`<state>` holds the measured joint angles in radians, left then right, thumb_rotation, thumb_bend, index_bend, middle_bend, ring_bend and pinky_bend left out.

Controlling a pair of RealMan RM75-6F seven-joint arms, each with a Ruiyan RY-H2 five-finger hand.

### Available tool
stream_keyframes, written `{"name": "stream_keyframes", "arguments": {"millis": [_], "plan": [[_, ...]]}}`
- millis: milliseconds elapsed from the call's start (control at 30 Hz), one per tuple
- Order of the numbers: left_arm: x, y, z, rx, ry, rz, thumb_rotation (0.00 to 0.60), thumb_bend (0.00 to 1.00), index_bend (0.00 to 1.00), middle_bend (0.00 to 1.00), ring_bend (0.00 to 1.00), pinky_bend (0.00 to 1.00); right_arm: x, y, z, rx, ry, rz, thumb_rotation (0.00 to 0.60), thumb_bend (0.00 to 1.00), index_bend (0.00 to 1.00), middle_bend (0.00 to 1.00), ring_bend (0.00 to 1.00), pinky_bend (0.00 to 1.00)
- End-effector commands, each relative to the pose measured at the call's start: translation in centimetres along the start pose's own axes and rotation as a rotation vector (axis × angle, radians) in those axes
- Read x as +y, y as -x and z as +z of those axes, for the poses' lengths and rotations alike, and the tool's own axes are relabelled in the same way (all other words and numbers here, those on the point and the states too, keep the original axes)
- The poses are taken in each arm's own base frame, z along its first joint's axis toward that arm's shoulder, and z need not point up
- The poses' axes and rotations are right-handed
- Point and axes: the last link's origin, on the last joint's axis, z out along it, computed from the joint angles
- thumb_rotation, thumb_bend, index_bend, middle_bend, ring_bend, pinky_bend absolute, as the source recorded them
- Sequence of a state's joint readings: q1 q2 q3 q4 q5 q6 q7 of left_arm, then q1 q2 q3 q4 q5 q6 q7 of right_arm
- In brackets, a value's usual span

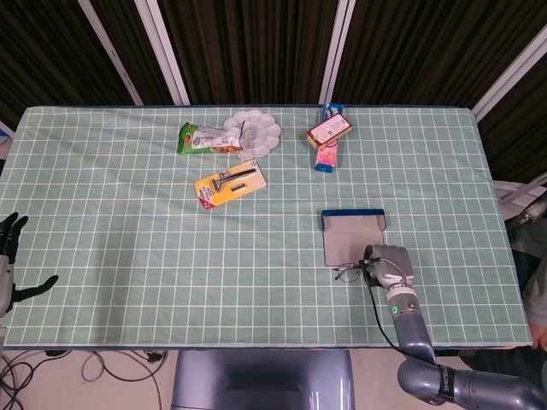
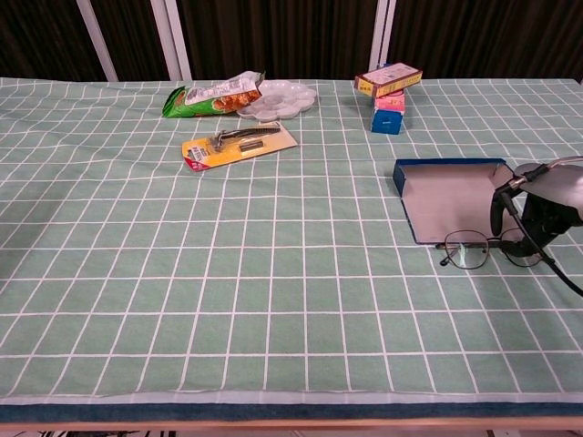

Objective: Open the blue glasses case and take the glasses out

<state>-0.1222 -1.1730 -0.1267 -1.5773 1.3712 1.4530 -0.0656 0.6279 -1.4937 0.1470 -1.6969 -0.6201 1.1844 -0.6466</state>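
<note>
One thin wire-rimmed glasses (image 2: pixel 481 248)

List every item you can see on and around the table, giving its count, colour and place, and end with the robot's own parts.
glasses case: one, blue with a grey lining, lying open, right side of the table.
glasses: one pair, dark thin frame, on the cloth just in front of the case.
razor pack: one, yellow card, centre-left, far half.
snack bag: one, green, far edge.
paint palette: one, white, beside the snack bag.
small boxes: a stack, orange-pink on top and blue below, far right of centre.
tablecloth: one, green with white grid.
right hand: at the glasses' right end; grip unclear.
left hand: at the table's left edge, fingers spread, empty.
</note>
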Motion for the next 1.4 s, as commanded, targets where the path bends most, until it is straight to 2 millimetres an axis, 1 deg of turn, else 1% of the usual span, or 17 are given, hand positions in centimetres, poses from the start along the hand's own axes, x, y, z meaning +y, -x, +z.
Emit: {"name": "stream_keyframes", "arguments": {"millis": [33,267,467,767,1033,1233,1400], "plan": [[0.02,0.01,0.02,0.0,0.0,0.0,0.6,0.02,0.0,0.0,0.0,0.0,0.05,0.09,0.03,-0.001,0.002,0.0,0.6,0.44,0.51,1.0,1.0,1.0],[-0.01,0.0,0.03,-0.002,-0.001,-0.002,0.6,0.02,0.0,0.0,0.0,0.0,0.16,0.34,0.16,-0.004,0.006,0.001,0.6,0.45,0.52,1.0,1.0,1.0],[-0.03,0.01,0.03,-0.004,-0.002,-0.004,0.6,0.02,0.0,0.0,0.0,0.0,0.15,0.45,0.18,-0.006,0.005,0.004,0.6,0.49,0.54,1.0,1.0,1.0],[-0.03,0.0,0.03,-0.006,-0.004,-0.008,0.6,0.02,0.0,0.0,0.0,0.0,0.03,0.59,0.07,0.0,-0.001,0.006,0.6,0.55,0.6,1.0,1.0,1.0],[-0.05,-0.04,0.08,-0.005,-0.006,-0.014,0.6,0.02,0.0,0.0,0.0,0.0,-0.26,0.57,0.03,0.006,-0.007,0.003,0.6,0.55,0.64,1.0,1.0,1.0],[-0.03,-0.04,0.12,-0.006,-0.005,-0.017,0.6,0.02,0.0,0.0,0.0,0.0,-0.43,0.37,0.08,0.014,-0.009,0.002,0.6,0.57,0.69,1.0,1.0,1.0],[-0.03,-0.06,0.14,-0.006,-0.004,-0.019,0.6,0.02,0.0,0.0,0.0,0.0,-0.62,0.03,0.1,0.022,-0.013,0.003,0.6,0.57,0.71,1.0,1.0,1.0]]}}
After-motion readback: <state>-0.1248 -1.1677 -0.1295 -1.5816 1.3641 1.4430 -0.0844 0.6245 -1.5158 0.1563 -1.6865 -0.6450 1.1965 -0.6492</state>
